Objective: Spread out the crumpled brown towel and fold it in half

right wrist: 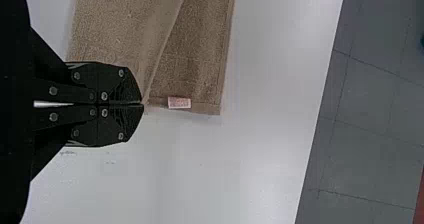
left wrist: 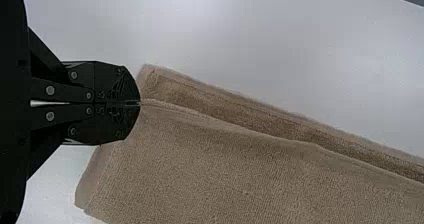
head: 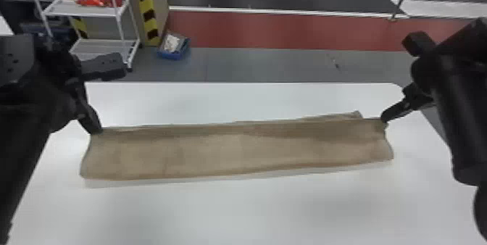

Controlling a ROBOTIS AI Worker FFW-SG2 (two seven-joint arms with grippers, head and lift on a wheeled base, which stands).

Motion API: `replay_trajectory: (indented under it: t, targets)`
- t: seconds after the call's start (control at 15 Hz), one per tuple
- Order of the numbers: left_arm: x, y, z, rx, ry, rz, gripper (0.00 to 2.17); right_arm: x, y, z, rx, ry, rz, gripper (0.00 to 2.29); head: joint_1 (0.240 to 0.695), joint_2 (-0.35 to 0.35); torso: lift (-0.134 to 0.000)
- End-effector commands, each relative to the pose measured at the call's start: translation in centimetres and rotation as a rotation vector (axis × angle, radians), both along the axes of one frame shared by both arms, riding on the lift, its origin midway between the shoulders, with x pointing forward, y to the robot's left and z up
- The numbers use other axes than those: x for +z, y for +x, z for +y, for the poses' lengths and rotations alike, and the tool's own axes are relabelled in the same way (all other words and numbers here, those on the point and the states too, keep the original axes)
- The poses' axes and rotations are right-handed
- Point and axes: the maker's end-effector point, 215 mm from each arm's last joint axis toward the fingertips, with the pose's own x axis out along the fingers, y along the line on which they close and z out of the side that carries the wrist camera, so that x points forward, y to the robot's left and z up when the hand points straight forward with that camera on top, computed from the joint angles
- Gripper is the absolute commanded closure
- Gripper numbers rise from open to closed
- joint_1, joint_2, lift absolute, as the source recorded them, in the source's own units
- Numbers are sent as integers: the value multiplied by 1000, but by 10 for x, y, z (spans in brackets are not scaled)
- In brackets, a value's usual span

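Two flat black fingers of the left gripper pinched an upper-layer corner of the doubled brown cloth towel, which stretched across the smooth white table to the black right gripper, its fingers clamped on the opposite corner.

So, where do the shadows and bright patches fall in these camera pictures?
Head view: a thin soft shadow along the near edge of the towel, broad dim patches on the white table nearer the robot; left wrist view: a pale glow on the table beyond the towel; right wrist view: faint shading beside the towel's edge.
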Motion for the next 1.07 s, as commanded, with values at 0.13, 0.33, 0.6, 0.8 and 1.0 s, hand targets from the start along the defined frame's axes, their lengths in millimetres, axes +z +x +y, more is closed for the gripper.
replay_trajectory:
  t: [0.13,0.33,0.6,0.8,1.0]
  targets:
    - [3,0,2,5,0,3,1457,3,2,-3,-4,-5,-9,1652,695,-73,-125]
    - [8,3,6,10,4,-5,1457,6,4,-9,-12,-24,-14,1652,695,-73,-125]
    - [8,3,3,10,0,-5,1457,10,7,-13,-28,-27,-29,1652,695,-74,-125]
    - [6,3,0,8,2,-2,1457,9,8,-16,-33,-41,-32,1652,695,-79,-125]
    - [6,3,1,8,8,-2,1457,2,6,-19,-34,-60,-21,1649,695,-86,-125]
